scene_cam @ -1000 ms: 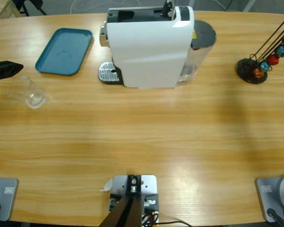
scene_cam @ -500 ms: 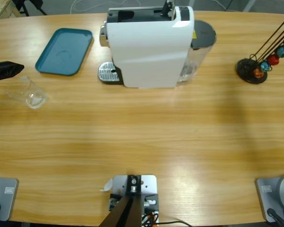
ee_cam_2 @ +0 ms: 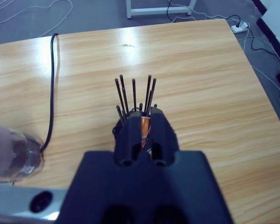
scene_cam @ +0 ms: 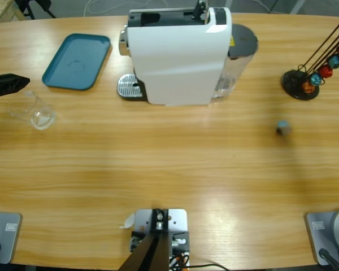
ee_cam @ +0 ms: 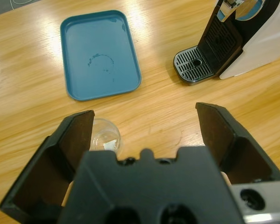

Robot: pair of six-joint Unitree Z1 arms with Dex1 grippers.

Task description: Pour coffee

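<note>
My left gripper [ee_cam: 144, 126] hangs spread wide above the empty clear glass [ee_cam: 105, 140], which stands on the desk [scene_cam: 169, 164] just beside the teal tray [scene_cam: 77, 61]. My right gripper [ee_cam_2: 141, 133] is clenched, holding nothing, by the capsule rack [scene_cam: 301, 83]; no coffee shows in the glass.

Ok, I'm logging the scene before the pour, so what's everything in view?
Coffee machine: one, white, back middle of the table, with a metal drip grille on its left.
Tray: one, teal, left of the machine.
Glass tumbler: one, clear, near the left edge; no coffee visible in it.
Capsule rack: one, black wire, right side of the table.
Capsules in rack: several, orange, red and blue.
Loose capsule: one, blue-grey, blurred, in front of the rack.
Table: one, wooden.
Left gripper: black, open, above the tumbler.
Right gripper: black, pointing at the rack.
</note>
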